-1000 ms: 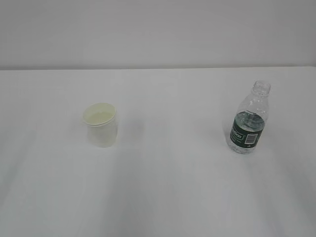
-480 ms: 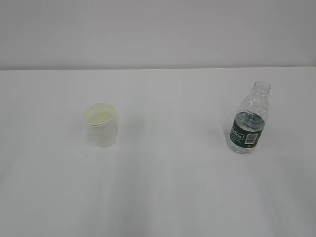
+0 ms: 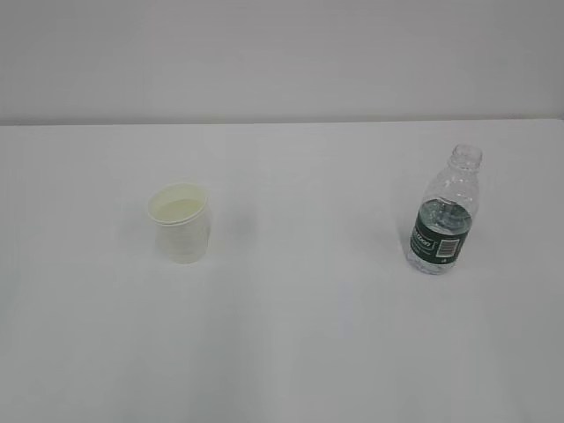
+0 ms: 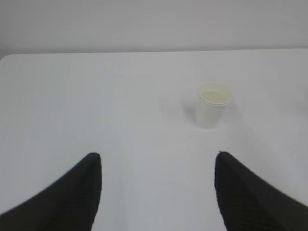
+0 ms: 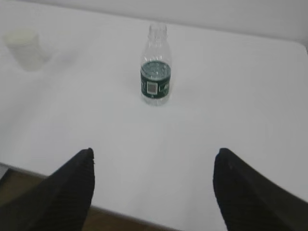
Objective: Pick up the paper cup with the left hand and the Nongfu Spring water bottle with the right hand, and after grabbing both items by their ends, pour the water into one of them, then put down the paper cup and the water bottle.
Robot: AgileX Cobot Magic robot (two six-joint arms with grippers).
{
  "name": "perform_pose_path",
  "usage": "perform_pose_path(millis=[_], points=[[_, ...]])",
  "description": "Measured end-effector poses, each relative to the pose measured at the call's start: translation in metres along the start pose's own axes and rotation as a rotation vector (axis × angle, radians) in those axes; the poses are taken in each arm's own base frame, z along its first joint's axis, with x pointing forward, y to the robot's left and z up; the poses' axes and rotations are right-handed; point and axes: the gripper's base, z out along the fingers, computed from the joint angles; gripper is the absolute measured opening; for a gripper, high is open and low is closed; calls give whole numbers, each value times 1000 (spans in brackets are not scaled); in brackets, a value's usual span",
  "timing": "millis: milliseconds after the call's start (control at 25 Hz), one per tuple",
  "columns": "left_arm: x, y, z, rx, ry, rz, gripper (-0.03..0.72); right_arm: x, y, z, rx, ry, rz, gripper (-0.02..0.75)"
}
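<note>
I saw the paper cup (image 3: 181, 222) standing upright on the left of the white table (image 3: 300, 335), the water bottle (image 3: 446, 211) (uncapped, partly filled) well apart on the right. My left gripper (image 4: 158, 156) hung spread wide, empty, short of the cup; my right gripper (image 5: 154, 153) gaped likewise before the bottle.

The exterior view looks down at a slant across the white table (image 3: 291, 344) toward the far wall. Each wrist view looks forward past its own spread jaws: the cup (image 4: 213, 105) stands well ahead of the left pair, the bottle (image 5: 155, 67) ahead of the right. All share the tabletop; the right wrist view also catches the cup far left.
</note>
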Motion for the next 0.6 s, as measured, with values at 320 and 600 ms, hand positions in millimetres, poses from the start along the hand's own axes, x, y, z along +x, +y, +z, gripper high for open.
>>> perform_pose_path(millis=[320,600], points=[[17,1,-8,3,113,-20,524,10,-2,-1,25,111,12,574],[26,2,-4,-5,183,-20,509,14,-5,4,57,136,2,574]])
